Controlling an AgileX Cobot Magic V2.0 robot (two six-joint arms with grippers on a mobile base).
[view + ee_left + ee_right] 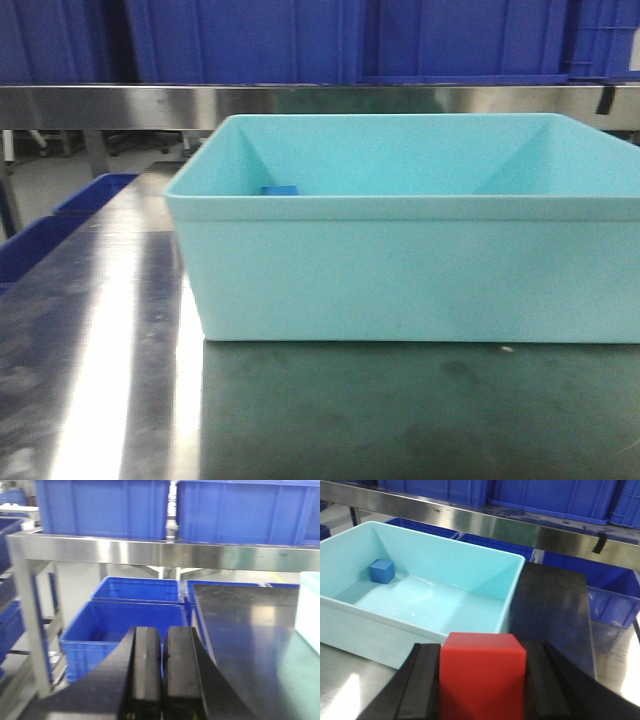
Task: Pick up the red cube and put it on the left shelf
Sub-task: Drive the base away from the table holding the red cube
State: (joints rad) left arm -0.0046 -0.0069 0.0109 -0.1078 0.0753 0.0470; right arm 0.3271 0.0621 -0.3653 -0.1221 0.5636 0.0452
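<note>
My right gripper (482,680) is shut on the red cube (482,672), its black fingers (422,680) pressing both sides, held above the steel table just in front of the pale teal tub (350,630). The rear shelf's steel rail (125,550) runs across the left wrist view with deep-blue crates (100,507) on it; it also shows in the front view (300,100) and the right wrist view (520,530). My left gripper (162,645) is shut and empty, off the table's left edge below the rail. Neither gripper shows in the front view.
The teal tub (400,270) stands on the steel tabletop (100,380) and holds a small blue cube (382,571) in its far left corner. More blue crates (125,625) sit low beside the table's left edge and under the shelf at the right (612,600).
</note>
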